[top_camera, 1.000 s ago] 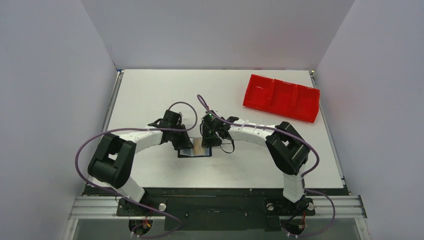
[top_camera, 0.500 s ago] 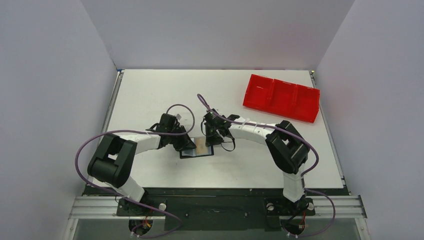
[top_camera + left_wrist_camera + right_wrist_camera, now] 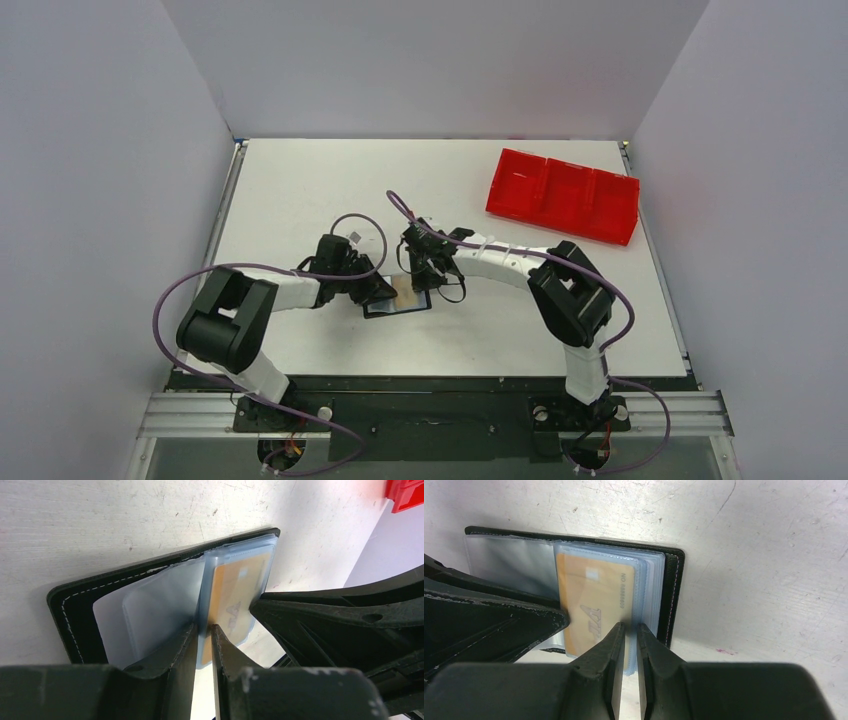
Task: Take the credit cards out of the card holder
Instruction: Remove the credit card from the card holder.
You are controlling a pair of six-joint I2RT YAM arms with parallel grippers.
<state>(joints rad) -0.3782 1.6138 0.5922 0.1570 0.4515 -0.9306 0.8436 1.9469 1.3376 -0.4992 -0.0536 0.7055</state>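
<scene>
The card holder (image 3: 385,309) lies open on the table between both arms, with black stitched edges (image 3: 65,610) and clear bluish sleeves (image 3: 160,605). A gold card (image 3: 235,590) sits in the top sleeve and also shows in the right wrist view (image 3: 594,595). The silver-grey and black cards are not visible. My left gripper (image 3: 203,629) is shut on a sleeve edge at the holder's middle. My right gripper (image 3: 630,629) is shut on the sleeve edge just beside the gold card's right side, near the holder's black border (image 3: 671,590). The two grippers (image 3: 375,292) (image 3: 418,285) face each other across the holder.
A red three-compartment tray (image 3: 563,195) stands at the back right. The left gripper's dark body (image 3: 489,625) fills the lower left of the right wrist view. Grey walls close in the table on three sides.
Both grippers have shifted slightly over the holder, and the holder has slid a little to the right. The left arm has moved slightly along with it.
</scene>
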